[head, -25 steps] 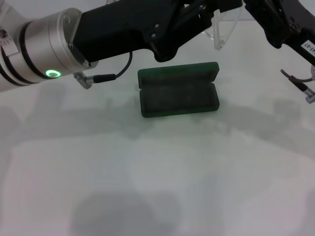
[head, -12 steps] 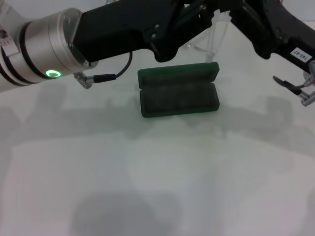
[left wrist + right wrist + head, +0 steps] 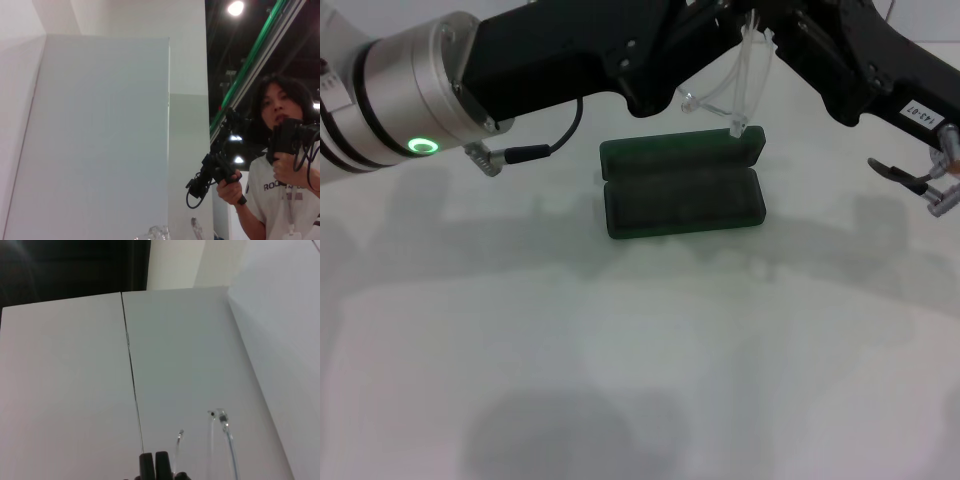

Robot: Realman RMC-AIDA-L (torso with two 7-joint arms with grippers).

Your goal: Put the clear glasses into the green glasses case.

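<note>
Counter: white, and the near half carries only shadows.

Case: here's the green case, lying open mid-counter with the lid flat behind the tray on the far side. The dark lining shows and nothing is in the tray.

Glasses: in the air, just above and behind the case's far right corner. A clear temple arm hangs down, its tip close over the lid edge. Whether it touches the lid, I cannot tell.

Left tool: reaches in from the left and ends at the top edge of the head view, right at the glasses. Its fingers are hidden behind the arm, so open or closed, I cannot tell.

Right tool: comes in from the right, close beside the left one. The right wrist view shows two dark fingertips pressed together, with clear temple arms just beside them. Closed, by the look of it, though what it grips is out of view.

Progress: the case is open and the glasses are lifted. What's left is lowering them into the tray.

Change: a second ago the glasses sat higher and further from the case. Now they have dropped toward the lid, and the right arm has swung in over that corner. The case has not moved.
</note>
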